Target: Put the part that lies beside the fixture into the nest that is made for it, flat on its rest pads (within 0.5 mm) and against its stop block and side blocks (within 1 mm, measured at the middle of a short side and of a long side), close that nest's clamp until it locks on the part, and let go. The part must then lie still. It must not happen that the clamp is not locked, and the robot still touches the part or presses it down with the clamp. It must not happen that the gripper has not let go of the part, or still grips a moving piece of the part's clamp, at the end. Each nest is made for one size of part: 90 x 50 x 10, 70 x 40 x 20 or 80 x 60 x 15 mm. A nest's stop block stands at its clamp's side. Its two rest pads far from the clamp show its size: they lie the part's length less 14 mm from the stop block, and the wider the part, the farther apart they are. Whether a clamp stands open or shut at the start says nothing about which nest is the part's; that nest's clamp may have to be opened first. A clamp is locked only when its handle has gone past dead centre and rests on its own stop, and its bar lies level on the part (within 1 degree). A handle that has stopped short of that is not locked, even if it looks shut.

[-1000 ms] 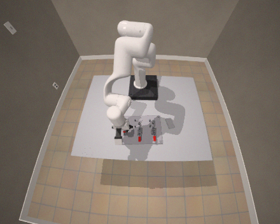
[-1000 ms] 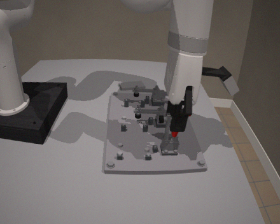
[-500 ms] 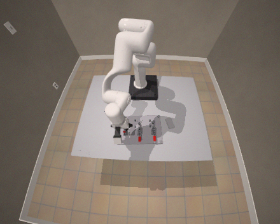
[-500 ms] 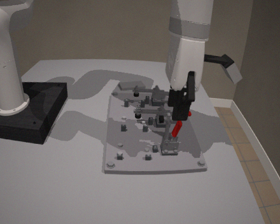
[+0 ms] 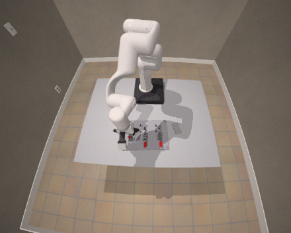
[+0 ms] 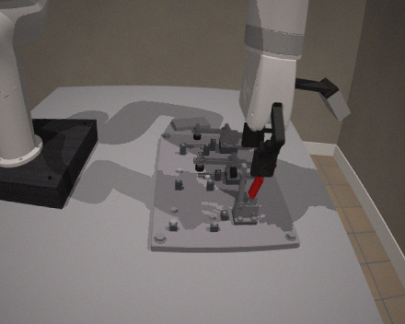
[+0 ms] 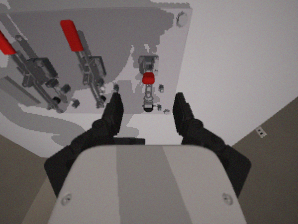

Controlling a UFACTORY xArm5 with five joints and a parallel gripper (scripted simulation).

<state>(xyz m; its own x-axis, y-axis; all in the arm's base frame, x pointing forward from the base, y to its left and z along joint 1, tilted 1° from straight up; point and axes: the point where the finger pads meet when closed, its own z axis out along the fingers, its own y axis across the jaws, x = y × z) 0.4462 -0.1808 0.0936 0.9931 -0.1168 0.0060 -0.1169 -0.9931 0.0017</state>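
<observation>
The grey fixture plate [image 6: 217, 202] carries three nests, each with a red-handled toggle clamp. The flat grey part [image 6: 190, 122] lies on the table beside the plate's far edge; it also shows in the top view [image 5: 176, 128]. My gripper [image 6: 265, 152] is open and empty, just above the nearest clamp's red handle [image 6: 256, 186]. That handle stands tilted upward from its base [image 6: 246, 213]. In the wrist view my gripper's fingers stand apart, with the red handle [image 7: 148, 78] seen between and beyond them, not touching it.
The other two clamps' red handles [image 7: 72, 36] [image 7: 6, 44] lie farther along the plate. Small pads and blocks [image 6: 177, 185] stand up from the plate. The arm's black base [image 6: 38, 156] stands at the left. The table edge runs close on the right [image 6: 337, 216].
</observation>
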